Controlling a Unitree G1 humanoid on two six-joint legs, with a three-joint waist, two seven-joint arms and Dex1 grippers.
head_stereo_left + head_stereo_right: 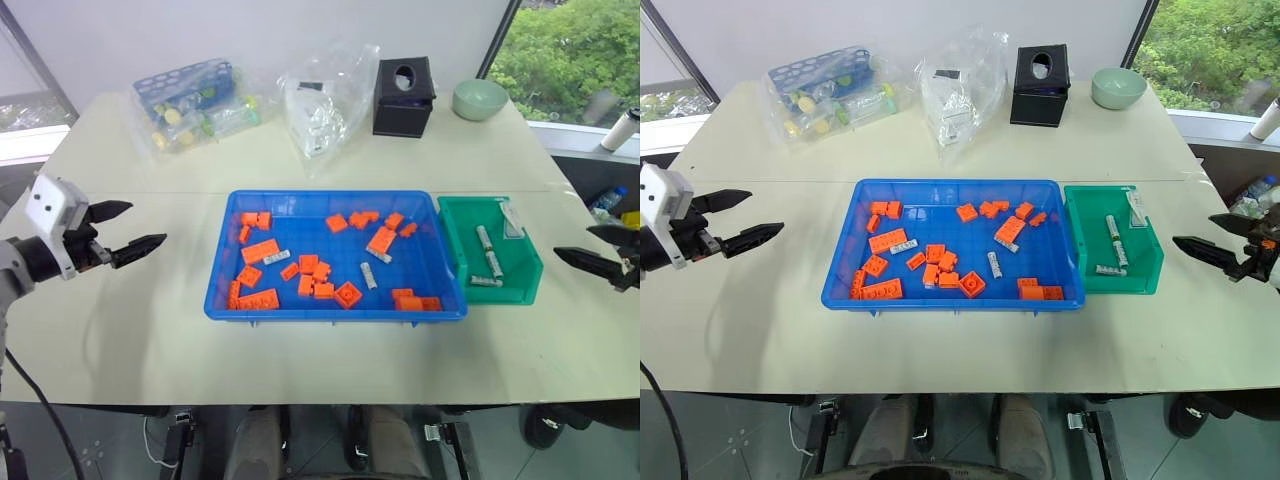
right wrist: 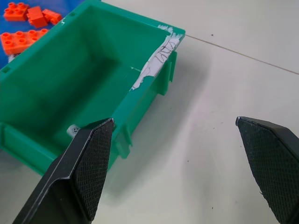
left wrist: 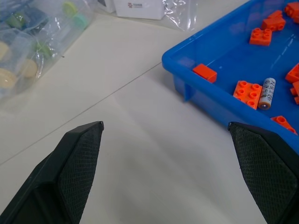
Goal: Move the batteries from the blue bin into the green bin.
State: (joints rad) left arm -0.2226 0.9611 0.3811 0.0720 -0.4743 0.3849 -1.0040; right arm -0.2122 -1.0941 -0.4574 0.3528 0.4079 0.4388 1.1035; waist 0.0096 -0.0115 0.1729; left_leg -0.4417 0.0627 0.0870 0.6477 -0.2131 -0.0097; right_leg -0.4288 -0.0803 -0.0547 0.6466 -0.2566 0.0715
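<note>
The blue bin [image 1: 330, 312] sits mid-table, full of orange bricks [image 1: 260, 250]. Among them lie silver batteries [image 1: 277, 257], one more near the middle [image 1: 368, 275]. Touching its right side, the green bin [image 1: 505, 292] holds three batteries [image 1: 484, 238]. My left gripper [image 1: 148, 223] hovers open over bare table left of the blue bin, nothing between its fingers; its wrist view shows a battery [image 3: 266, 92] beside a brick inside the bin's corner [image 3: 210, 100]. My right gripper [image 1: 572, 242] is open and empty just right of the green bin [image 2: 93, 74].
Along the table's far side stand a bagged blue perforated basket [image 1: 190, 100], a crumpled clear bag [image 1: 325, 105], a black box [image 1: 403, 95] and a pale green bowl [image 1: 479, 98]. Bare tabletop lies to either side of the bins and in front of them.
</note>
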